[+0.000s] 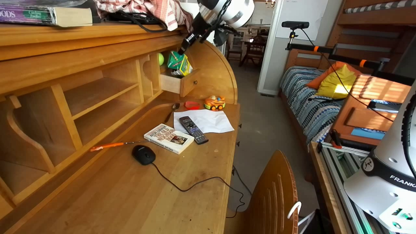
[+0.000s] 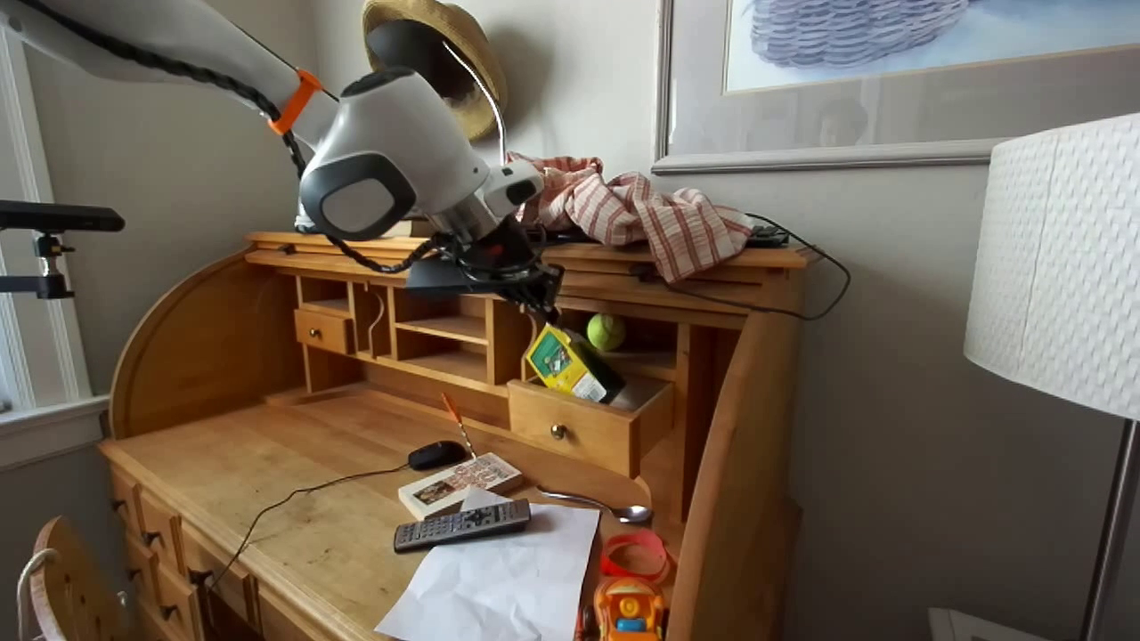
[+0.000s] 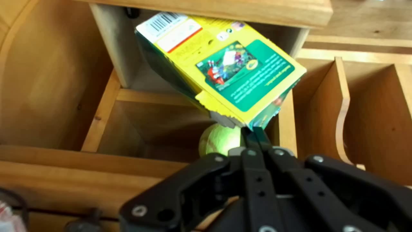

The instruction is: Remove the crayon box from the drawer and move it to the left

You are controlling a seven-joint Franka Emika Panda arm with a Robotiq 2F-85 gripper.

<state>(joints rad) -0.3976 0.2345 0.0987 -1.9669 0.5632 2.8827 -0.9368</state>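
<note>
1. The crayon box (image 3: 222,61), green and yellow, is tilted directly below the tool (image 3: 253,129), one upper corner meeting its tips; the box's lower end is at the opening of the drawer (image 2: 597,438), and whether it touches the floor inside I cannot tell
2. The tool has its fingers (image 3: 256,174) almost together, pinching the box at that corner, next to a torn-edged flap (image 3: 217,104)
3. The drawer juts out beneath the tool, its round knob (image 2: 558,432) facing outward
4. Close behind the tool's tips, in the compartment (image 2: 655,336) above the drawer, rests a tennis ball (image 2: 606,331)
5. Lower than the tool, on the worktop (image 1: 146,195), are a spoon (image 2: 634,514), a red ring (image 1: 192,105), an orange toy car (image 1: 214,103) and a sheet of paper (image 1: 214,120), with a black remote (image 1: 194,130) lying partly over the sheet
6. Farther from the tool come a white-covered book (image 1: 169,138), just beside the remote, then a black mouse (image 1: 143,155) and a slim orange-handled implement (image 1: 107,146)
7. Higher than the tool's tips, a red-striped cloth (image 2: 623,214) lies heaped on the desk's top ledge (image 1: 65,34), with a thick purple-spined book (image 1: 26,15) farther along it
8. Well apart from the tool, a wooden chair (image 1: 276,195) stands by the worktop
</note>
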